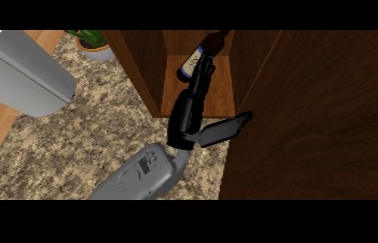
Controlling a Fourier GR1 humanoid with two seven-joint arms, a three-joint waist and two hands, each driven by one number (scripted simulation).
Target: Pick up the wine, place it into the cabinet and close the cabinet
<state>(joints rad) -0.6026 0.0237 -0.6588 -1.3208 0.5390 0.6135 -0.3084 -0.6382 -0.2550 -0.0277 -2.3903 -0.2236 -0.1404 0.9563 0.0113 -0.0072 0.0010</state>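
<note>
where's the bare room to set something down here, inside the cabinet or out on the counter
Free: the speckled counter between the grey appliance, the potted plant and the cabinet. Crowded: the cabinet shelf, where the wine bottle and the left hand fill the opening, with the open door close on its right.

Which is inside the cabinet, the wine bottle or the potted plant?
The wine bottle, on the cabinet shelf by the left hand; the potted plant stands outside, left of it.

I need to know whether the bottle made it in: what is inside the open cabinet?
The wine bottle is on the cabinet's wooden shelf, with the robot hand reaching in against it. The fingers cover the bottle's lower right side, and its neck fades into shadow.
</note>
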